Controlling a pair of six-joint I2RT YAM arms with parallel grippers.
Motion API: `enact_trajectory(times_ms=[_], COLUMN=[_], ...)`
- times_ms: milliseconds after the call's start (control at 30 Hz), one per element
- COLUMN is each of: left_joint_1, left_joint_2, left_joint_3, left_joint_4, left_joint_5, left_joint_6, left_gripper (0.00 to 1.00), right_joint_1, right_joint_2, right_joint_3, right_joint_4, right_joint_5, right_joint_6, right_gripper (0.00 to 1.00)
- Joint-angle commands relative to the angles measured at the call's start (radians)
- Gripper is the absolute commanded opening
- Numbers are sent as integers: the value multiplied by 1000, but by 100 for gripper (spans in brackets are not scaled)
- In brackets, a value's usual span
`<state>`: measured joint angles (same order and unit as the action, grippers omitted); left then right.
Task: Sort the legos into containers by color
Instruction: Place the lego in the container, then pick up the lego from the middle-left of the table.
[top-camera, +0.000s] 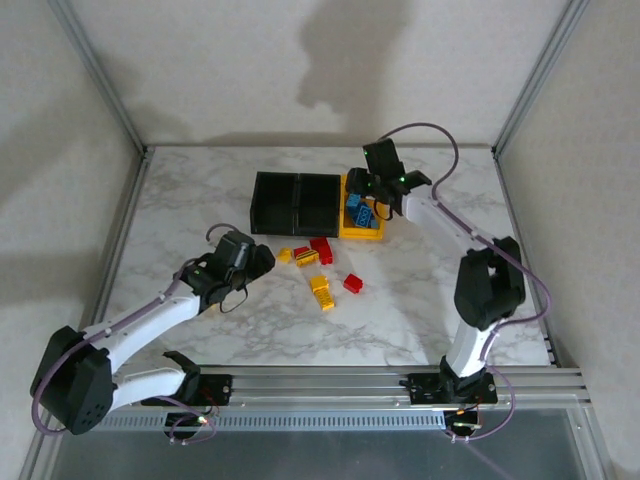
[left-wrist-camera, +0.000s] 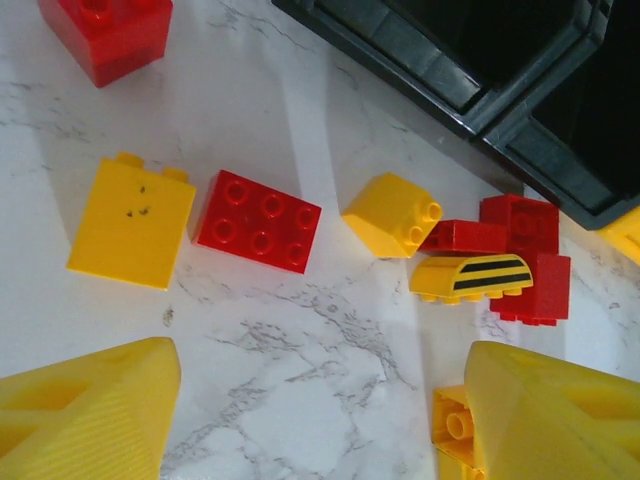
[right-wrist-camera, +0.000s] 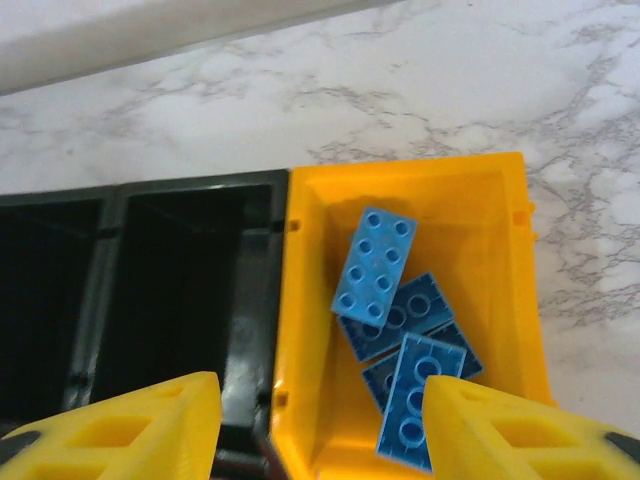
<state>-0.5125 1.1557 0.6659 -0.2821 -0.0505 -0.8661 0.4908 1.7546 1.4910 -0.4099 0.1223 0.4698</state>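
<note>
The left tool (top-camera: 262, 260) sits low over the marble table (top-camera: 180, 200), with wide bare marble from its 9 to 12 o'clock out to the left edge rail. In its wrist view the fingers (left-wrist-camera: 90, 410) are spread with bare marble between them. A small yellow brick (left-wrist-camera: 455, 432) lies just beside the right-hand finger; I cannot tell whether they touch. At 12 o'clock the loose legos (left-wrist-camera: 258, 222) lie close together: a yellow block beside a red six-stud brick, a yellow sloped piece, then a tight red cluster (left-wrist-camera: 525, 255) against a yellow-and-black striped piece. At 1 o'clock the black bins (top-camera: 297, 203) show their near rims. Joined to their right side, the yellow bin (right-wrist-camera: 505, 175) holds the blue legos (right-wrist-camera: 375, 265), overlapping. The right tool (top-camera: 362, 190) hovers over the bin, fingers (right-wrist-camera: 500, 430) spread and holding nothing. At its 3 o'clock, open marble runs to the table's right edge.
</note>
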Motion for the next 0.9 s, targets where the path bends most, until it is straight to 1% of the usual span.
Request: enact_trajectory(times_ms=[0, 33, 100, 200, 300, 400, 500, 600, 700, 867], left_joint_1=[82, 111, 148, 178, 212, 235, 257, 264, 265, 264], left_joint_2=[15, 15, 19, 52, 107, 168, 252, 332, 398, 445], left_joint_3=[34, 32, 48, 90, 130, 166, 217, 262, 298, 310], left_joint_4=[-15, -12, -23, -47, -56, -47, -59, -48, -52, -41], left_joint_5=[26, 37, 9, -19, -40, -58, -88, -95, -104, -118], left_joint_6=[40, 41, 56, 65, 66, 58, 40, 39, 28, 15], left_gripper=[78, 79, 79, 79, 77, 73, 71, 70, 69, 69], right_joint_1=[33, 38, 59, 108, 147, 196, 263, 301, 304, 303], right_joint_2=[-81, -107, -168, -243, -294, -323, -340, -344, -355, -371], right_joint_3=[-110, -143, -223, -313, -402, -456, -481, -476, -489, -503], right_joint_4=[50, 70, 126, 189, 271, 320, 342, 322, 318, 315], right_joint_5=[-61, -88, -141, -173, -243, -278, -282, -243, -233, -221], right_joint_6=[-21, -16, -17, -27, -29, -33, -39, -42, -35, -29], right_gripper=[56, 57, 57, 59, 58, 57, 57, 57, 57, 56])
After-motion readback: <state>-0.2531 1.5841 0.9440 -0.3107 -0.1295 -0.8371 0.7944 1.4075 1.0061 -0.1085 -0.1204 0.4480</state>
